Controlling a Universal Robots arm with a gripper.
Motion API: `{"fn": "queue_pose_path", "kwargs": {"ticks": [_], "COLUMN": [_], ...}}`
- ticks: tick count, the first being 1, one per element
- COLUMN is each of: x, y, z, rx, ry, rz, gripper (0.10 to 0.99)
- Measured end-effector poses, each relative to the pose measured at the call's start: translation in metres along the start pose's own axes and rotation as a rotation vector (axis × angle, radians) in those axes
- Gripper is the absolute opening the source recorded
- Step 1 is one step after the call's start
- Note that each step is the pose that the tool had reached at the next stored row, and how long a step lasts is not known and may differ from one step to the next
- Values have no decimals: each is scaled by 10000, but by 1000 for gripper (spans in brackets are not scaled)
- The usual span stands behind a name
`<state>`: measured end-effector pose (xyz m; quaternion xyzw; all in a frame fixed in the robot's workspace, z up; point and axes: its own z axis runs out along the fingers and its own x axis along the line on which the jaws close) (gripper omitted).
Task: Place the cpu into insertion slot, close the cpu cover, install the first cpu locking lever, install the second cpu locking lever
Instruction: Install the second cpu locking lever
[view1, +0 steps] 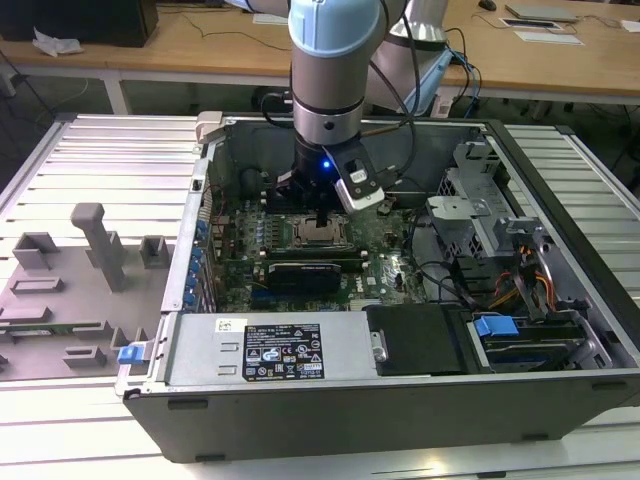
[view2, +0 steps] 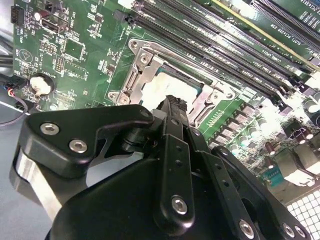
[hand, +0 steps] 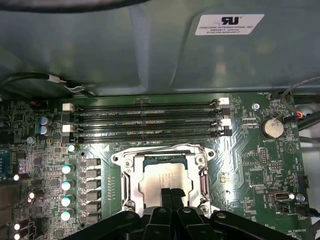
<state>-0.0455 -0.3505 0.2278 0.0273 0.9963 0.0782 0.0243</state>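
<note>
The cpu (hand: 161, 179) lies flat in the insertion slot (hand: 161, 159) of the green motherboard (hand: 240, 165), its silver top showing through the cut-out of the cpu cover (hand: 128, 176). That silver frame lies down around the chip. My gripper (hand: 171, 192) hangs just above the chip's near edge, black fingers pressed together, with nothing seen between them. In the second wrist view the gripper (view2: 173, 102) stands over the cpu (view2: 161, 88) and the cover (view2: 136, 84). The exterior view shows the gripper (view1: 322, 217) directly above the cpu (view1: 318, 236) inside the open computer case.
Long black memory slots (hand: 145, 120) run beside the socket, capacitors (hand: 66, 185) on another side. A coin battery (hand: 273, 127) sits nearby. The case wall (view1: 205, 200), power supply (view1: 270, 350), drive cage (view1: 480, 220) and cables (view1: 440, 270) hem the board in. A grey fixture tray (view1: 70, 290) lies outside.
</note>
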Motion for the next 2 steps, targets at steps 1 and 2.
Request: {"fn": "queue_pose_path", "kwargs": {"ticks": [1, 2], "x": [0, 0], "y": [0, 0], "z": [0, 0], "rx": [0, 1], "ry": [0, 0], "rz": [0, 0], "gripper": [106, 106]}}
